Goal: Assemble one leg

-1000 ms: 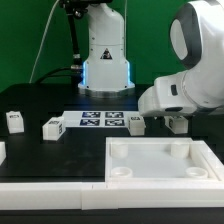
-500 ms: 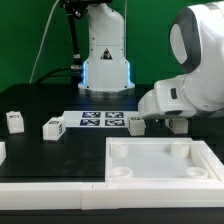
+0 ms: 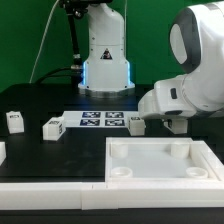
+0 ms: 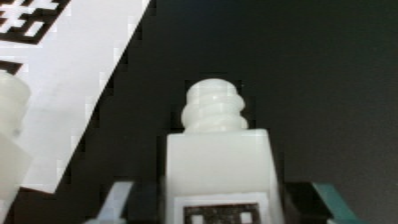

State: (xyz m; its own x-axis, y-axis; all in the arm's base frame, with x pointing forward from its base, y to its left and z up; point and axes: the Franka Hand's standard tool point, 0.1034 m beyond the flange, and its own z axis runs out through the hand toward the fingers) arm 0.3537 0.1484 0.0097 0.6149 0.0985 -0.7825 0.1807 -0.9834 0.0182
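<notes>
Gripper (image 4: pixel 222 205) fingers (image 4: pixel 121 200) closed on small chunky white plastic leg (image 4: pixel 221 150) beside flat white marker board (image 4: pixel 71 90), gripping it. Risk: off-centre hold could tip or twist leg, spoiling grasp.

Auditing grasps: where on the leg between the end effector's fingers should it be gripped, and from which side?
Grip the leg across its block body's flat parallel sides, not the ribbed rounded tip. Come from above: it lies on the table and the end effector is closed on it.
</notes>
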